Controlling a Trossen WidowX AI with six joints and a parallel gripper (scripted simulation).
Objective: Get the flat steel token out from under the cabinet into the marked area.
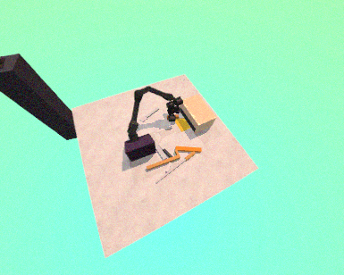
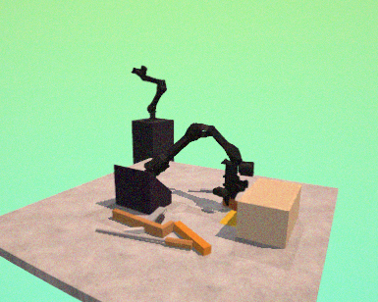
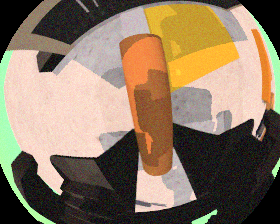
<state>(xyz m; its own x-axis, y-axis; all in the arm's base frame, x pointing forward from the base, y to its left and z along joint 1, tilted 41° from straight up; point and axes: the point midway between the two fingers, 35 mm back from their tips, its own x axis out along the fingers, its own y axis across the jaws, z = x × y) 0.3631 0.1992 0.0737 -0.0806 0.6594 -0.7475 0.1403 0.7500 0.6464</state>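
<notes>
My gripper point(image 1: 172, 117) point(image 2: 227, 203) point(image 3: 152, 129) is shut on an orange handle point(image 2: 232, 202) point(image 3: 145, 65), low over the table beside the yellow marked area point(image 1: 183, 124) point(image 2: 228, 219) point(image 3: 211, 65). In the wrist view the handle runs from between the fingers toward the cabinet side. Any shaft or tip of this tool is hidden. The tan cabinet point(image 1: 200, 108) point(image 2: 267, 206) point(image 3: 22, 38) stands close beyond the gripper, with a dark gap along its bottom. The steel token cannot be made out in any view.
An angled orange bar point(image 1: 163, 162) point(image 2: 195, 240), a thin rod point(image 1: 171, 171) point(image 2: 130, 235) with an orange handle and a dark-ended grey piece point(image 2: 159, 218) lie near the arm's base. Another thin rod point(image 1: 150, 115) point(image 2: 199, 190) lies behind the arm. A second arm stands on a dark pedestal point(image 2: 152, 139).
</notes>
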